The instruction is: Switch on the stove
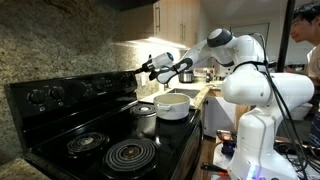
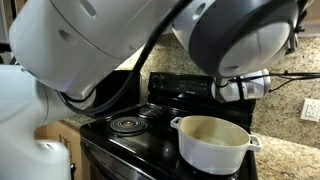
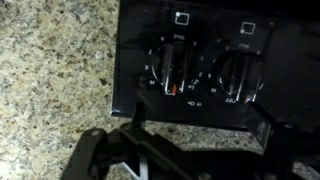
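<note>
The stove (image 1: 110, 140) is glossy black with spiral coil burners (image 1: 131, 153) and a raised back panel of round knobs (image 1: 75, 90); it shows in both exterior views (image 2: 130, 125). My gripper (image 1: 149, 68) hovers at the far end of the back panel. In the wrist view two knobs face me, one (image 3: 172, 68) and its neighbour (image 3: 238, 72). My gripper's dark fingers (image 3: 200, 125) are spread wide by the panel's top edge, just short of it and touching no knob. The gripper is open and empty.
A white pot (image 1: 172, 105) (image 2: 212, 140) stands on a burner near the arm. A speckled granite backsplash (image 3: 55, 70) rises behind the stove. A person (image 1: 305, 25) stands behind the robot.
</note>
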`<state>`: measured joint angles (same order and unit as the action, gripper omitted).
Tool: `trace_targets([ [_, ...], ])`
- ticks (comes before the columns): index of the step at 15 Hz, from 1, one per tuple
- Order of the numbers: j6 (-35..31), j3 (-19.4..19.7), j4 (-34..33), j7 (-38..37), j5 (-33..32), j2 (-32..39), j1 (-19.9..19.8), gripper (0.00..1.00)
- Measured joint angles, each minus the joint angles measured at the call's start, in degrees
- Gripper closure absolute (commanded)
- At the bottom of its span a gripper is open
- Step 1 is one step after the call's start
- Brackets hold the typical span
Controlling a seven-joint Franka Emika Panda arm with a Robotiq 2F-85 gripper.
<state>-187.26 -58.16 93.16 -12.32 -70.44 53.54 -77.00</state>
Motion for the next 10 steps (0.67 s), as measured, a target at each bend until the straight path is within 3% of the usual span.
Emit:
trace_targets([
  [10, 0.6, 2.4, 0.6, -2.9, 0.1, -1.8, 0.6, 0.0],
])
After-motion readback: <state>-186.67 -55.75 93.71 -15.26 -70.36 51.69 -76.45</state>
